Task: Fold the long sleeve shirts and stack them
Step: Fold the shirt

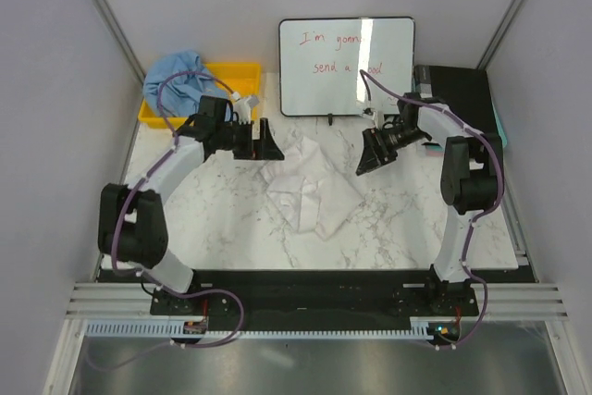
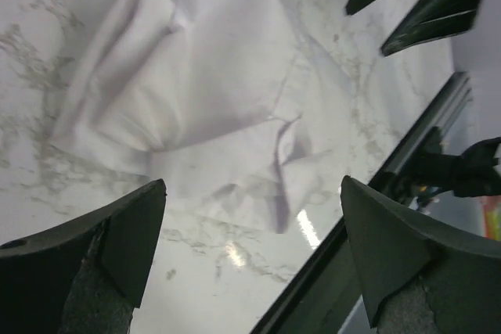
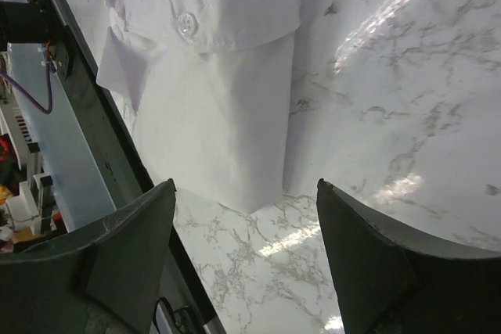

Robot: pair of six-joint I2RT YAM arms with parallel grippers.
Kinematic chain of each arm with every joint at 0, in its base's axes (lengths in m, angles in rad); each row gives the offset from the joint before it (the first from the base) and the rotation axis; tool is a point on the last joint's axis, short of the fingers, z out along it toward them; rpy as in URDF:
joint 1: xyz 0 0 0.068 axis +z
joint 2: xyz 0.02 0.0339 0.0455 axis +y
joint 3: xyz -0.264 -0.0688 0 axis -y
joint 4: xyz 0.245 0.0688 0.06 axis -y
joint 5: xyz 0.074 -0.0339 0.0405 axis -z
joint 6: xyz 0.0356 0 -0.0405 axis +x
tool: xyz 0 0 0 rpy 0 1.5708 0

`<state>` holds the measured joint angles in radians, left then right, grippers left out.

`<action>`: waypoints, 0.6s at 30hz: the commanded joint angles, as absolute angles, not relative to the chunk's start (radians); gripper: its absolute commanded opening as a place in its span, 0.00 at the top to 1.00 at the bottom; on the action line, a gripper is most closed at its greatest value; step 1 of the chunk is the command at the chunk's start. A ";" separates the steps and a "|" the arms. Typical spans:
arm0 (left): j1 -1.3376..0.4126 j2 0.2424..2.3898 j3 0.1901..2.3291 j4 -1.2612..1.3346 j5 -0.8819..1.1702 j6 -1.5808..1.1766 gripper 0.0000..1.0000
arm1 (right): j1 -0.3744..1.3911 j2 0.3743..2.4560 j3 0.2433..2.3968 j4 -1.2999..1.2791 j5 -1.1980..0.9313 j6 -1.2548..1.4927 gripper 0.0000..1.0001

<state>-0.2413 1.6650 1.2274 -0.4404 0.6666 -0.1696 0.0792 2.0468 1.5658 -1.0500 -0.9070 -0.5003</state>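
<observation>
My left claw [image 1: 265, 143]: fingers wide apart, holding nothing, front-left of the white rectangular whiteboard [image 1: 347, 67]. My right claw [image 1: 373, 159]: fingers apart, empty, just in front of the whiteboard. Crumpled plain white cloth long-sleeved shirt [image 1: 310, 196] lies in front of the whiteboard, between both claws. Wrinkled light blue cloth shirt [image 1: 180, 71] is heaped in the yellow plastic bin [image 1: 242, 69], left of the whiteboard.

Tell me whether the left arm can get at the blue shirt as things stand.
Probably yes: the blue shirt lies uncovered, heaped on the yellow bin, close behind the left tool, which is open and empty.
</observation>
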 commanded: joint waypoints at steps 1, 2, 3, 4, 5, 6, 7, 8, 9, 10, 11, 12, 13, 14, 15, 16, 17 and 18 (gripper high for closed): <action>-0.229 1.467 0.968 -0.284 0.776 -0.444 0.01 | 0.149 2.042 1.462 -0.973 -0.923 -0.422 0.21; -0.229 1.441 0.915 -0.244 0.778 -0.484 0.01 | 0.162 2.046 1.447 -0.963 -0.928 -0.414 0.23; -0.227 1.415 0.814 -0.142 0.791 -0.527 0.01 | 0.182 2.048 1.430 -0.962 -0.943 -0.419 0.25; -0.227 1.382 0.775 -0.106 0.795 -0.590 0.01 | 0.192 2.049 1.402 -0.953 -0.971 -0.417 0.27; -0.229 1.373 0.744 -0.082 0.793 -0.607 0.01 | 0.199 2.048 1.385 -0.951 -0.994 -0.422 0.32; -0.229 1.370 0.706 -0.049 0.776 -0.629 0.01 | 0.207 2.043 1.343 -0.927 -1.017 -0.417 0.35; -0.229 1.379 0.695 -0.045 0.766 -0.630 0.01 | 0.213 2.034 1.313 -0.896 -1.044 -0.394 0.37; -0.229 1.388 0.686 -0.043 0.756 -0.634 0.02 | 0.219 2.010 1.280 -0.862 -1.060 -0.340 0.44; -0.229 1.400 0.672 -0.035 0.750 -0.647 0.03 | 0.224 1.991 1.191 -0.745 -1.075 -0.277 0.46; -0.230 1.419 0.669 -0.005 0.752 -0.653 0.06 | 0.232 1.968 1.143 -0.671 -1.087 -0.209 0.49; -0.236 1.460 0.670 0.023 0.753 -0.657 0.08 | 0.259 1.916 1.096 -0.599 -1.095 -0.077 0.51; -0.254 1.491 0.696 0.031 0.746 -0.652 0.10 | 0.281 1.892 1.007 -0.452 -1.095 -0.007 0.51; -0.264 1.521 0.721 0.052 0.742 -0.652 0.13 | 0.308 1.844 0.971 -0.384 -1.117 0.070 0.49; -0.274 1.604 0.750 0.054 0.758 -0.644 0.16 | 0.372 1.826 0.950 -0.342 -1.132 0.171 0.42; -0.296 1.646 0.846 0.032 0.768 -0.602 0.19 | 0.403 1.809 0.933 -0.280 -1.141 0.211 0.38; -0.305 1.681 0.894 0.017 0.773 -0.586 0.23 | 0.420 1.771 0.933 -0.267 -1.147 0.241 0.33; -0.322 1.762 0.990 -0.020 0.772 -0.546 0.26 | 0.425 1.749 0.933 -0.255 -1.160 0.265 0.29; -0.331 1.799 1.041 -0.040 0.773 -0.537 0.28 | 0.413 1.726 0.939 -0.259 -1.164 0.256 0.29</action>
